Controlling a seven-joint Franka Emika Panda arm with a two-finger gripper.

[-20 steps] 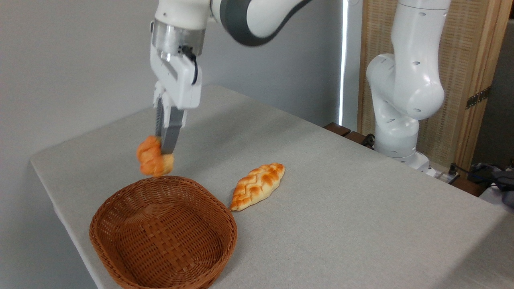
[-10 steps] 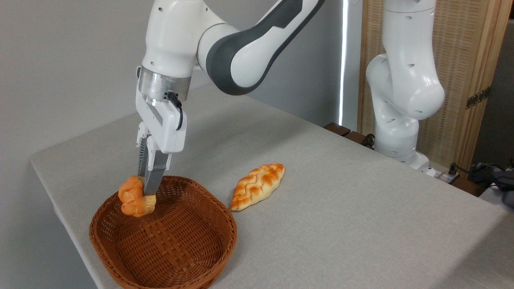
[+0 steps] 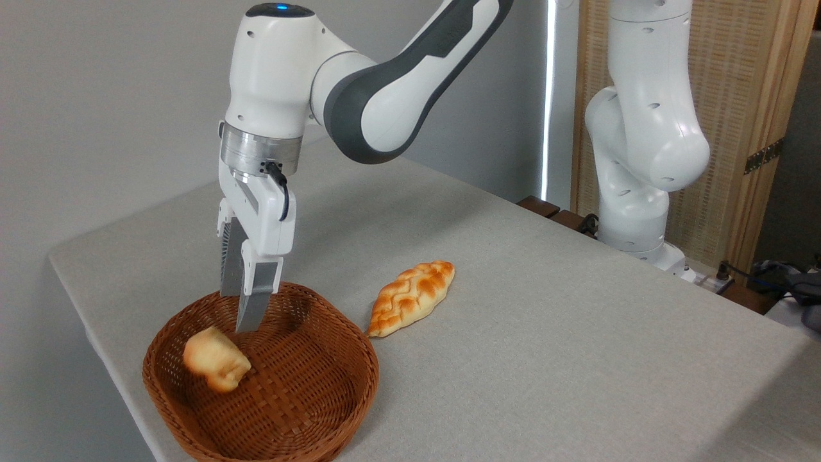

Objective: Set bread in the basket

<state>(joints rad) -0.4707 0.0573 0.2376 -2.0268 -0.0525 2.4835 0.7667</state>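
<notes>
My gripper [image 3: 238, 311] hangs over the far-left part of the basket [image 3: 333, 410], fingers pointing down and spread apart with a clear gap between them — it has hold of nothing. The near finger's tip sits well above the basket's woven floor, the other finger [image 3: 229, 269] ends a little higher, about level with the rim behind it.

The bread [image 3: 215, 367] is below and slightly left of my fingertips, inside the basket and free of both fingers. It looks a little blurred, its pale underside turned toward the camera, so I cannot tell whether it is fully settled on the weave or only just touching it. It lies in the left half of the basket, near the left wall.

To the right of my tool, beyond the basket's right rim, the braided loaf [image 3: 412, 296] lies flat on the grey table [image 3: 545, 359], its near tip close to the rim but apart from it — nothing touches it. Further right, well away from my gripper, the arm's white base [image 3: 641, 192] stands at the table's far edge.
</notes>
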